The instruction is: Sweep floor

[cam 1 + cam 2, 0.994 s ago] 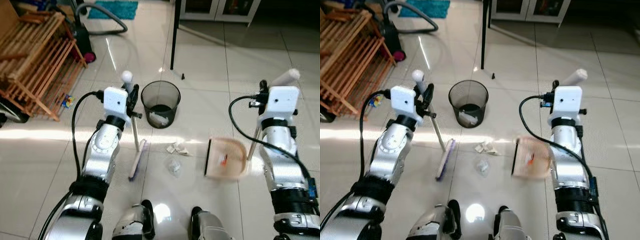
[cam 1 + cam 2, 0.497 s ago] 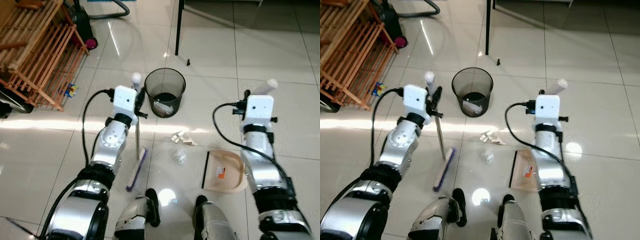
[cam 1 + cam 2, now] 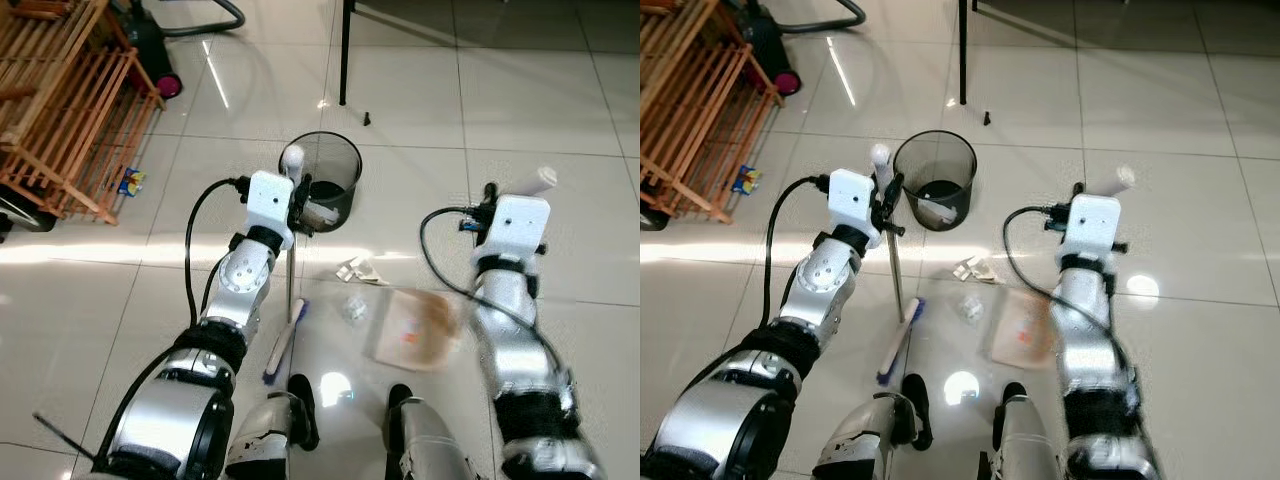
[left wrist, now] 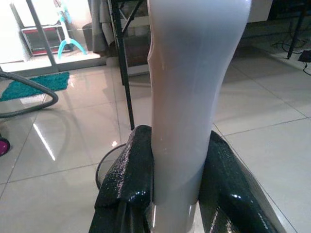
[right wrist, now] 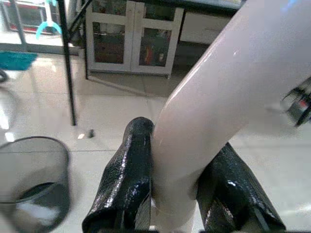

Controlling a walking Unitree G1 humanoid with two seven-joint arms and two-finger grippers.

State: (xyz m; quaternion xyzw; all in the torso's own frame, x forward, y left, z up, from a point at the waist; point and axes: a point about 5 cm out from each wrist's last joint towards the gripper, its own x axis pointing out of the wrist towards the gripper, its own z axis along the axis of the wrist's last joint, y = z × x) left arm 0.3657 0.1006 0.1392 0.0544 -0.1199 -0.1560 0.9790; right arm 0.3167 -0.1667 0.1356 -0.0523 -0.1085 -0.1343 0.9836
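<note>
From the head cameras, the left gripper is clenched on the white top of the broom, whose thin rod drops to a brush head lying on the floor tiles just ahead of the robot's feet. The right gripper grips the pale handle of the dustpan, blurred, its tray low over the floor beside the scraps of paper and a small clear wrapper. A black mesh bin stands just beyond, with white litter in its bottom. In the left wrist view, both fingers squeeze the smooth, glossy handle; it looks stiff, light and likely slippery, so a firm hold near the top suits it. In the right wrist view, the fingers clamp the dustpan's angled plastic grip the same way; the pan is probably light and rigid.
</note>
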